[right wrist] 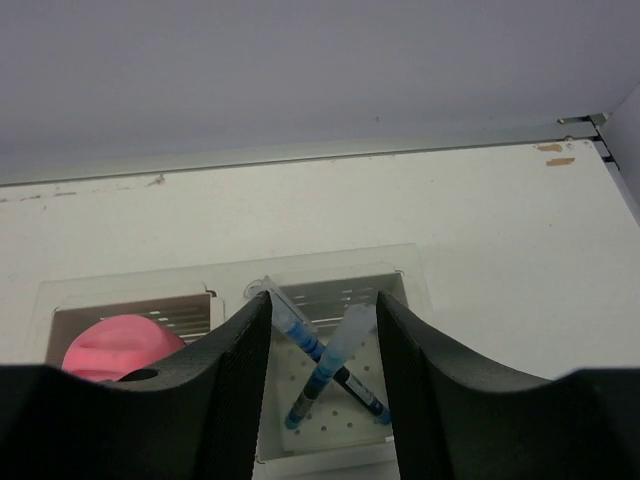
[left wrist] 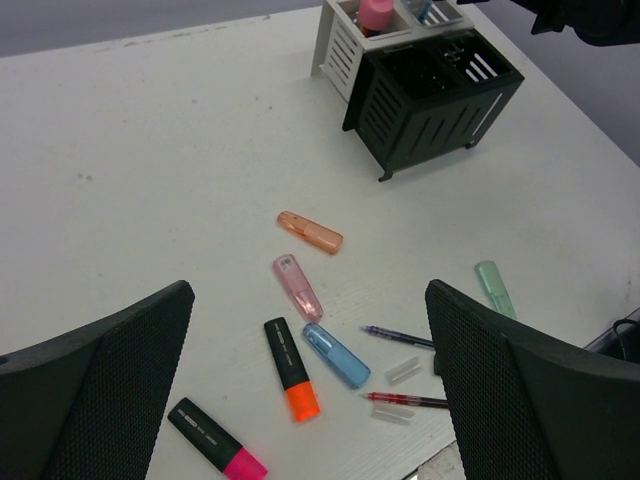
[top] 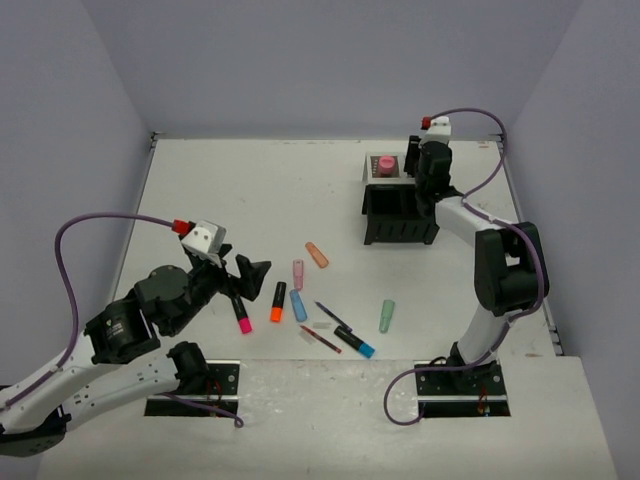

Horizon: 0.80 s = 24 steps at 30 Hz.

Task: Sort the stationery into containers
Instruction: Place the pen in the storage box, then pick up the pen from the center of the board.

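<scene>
While your right arm hangs over the organizer, you can see this:
Right gripper: fingers apart, holding nothing, just above a pale slot.
Blue pens: two, crossed, inside that slot.
Pink glue stick: in the pale slot next door.
Left gripper: wide open, empty, above the table.
Loose stationery: orange highlighter, mint highlighter and red pen lie on the table.
</scene>
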Motion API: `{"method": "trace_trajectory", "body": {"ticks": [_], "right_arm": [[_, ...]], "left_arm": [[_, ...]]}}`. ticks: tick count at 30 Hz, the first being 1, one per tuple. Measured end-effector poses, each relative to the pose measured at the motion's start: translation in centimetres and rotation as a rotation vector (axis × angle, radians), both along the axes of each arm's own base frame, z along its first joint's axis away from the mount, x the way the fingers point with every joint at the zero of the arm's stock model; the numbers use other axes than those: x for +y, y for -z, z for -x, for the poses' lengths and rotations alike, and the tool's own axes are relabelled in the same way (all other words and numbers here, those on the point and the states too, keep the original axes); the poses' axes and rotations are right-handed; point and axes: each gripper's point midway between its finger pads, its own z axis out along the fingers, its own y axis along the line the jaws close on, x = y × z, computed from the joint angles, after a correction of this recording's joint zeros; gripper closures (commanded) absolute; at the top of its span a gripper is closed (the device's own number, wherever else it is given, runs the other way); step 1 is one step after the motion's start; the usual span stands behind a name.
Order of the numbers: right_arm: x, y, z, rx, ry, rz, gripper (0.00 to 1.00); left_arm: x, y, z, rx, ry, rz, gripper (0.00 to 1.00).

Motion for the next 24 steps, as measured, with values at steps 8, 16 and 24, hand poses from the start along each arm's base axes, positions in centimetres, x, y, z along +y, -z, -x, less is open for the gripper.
{"method": "trace_trajectory", "body": {"ticks": [8,16,24], "right_arm": [[-0.1,-2.5,1.8,-0.008,-0.01,-0.005,0.52],[4.1,-15.3,8.9,-0.089,-0.163,-0.139,0.51],[19.4,-9.6,23.6,0.247,-0.639,-0.148,0.42]], "left_arm": [[1.4,1.2,-1.5,0.033,-0.15,-0.014,0.0],[5.1,2.6,-3.5,0.075,-0.399,-0.033,0.0],[6.4,3.6,-3.8,0.166,-0.532,-0.078,0.0]]}}
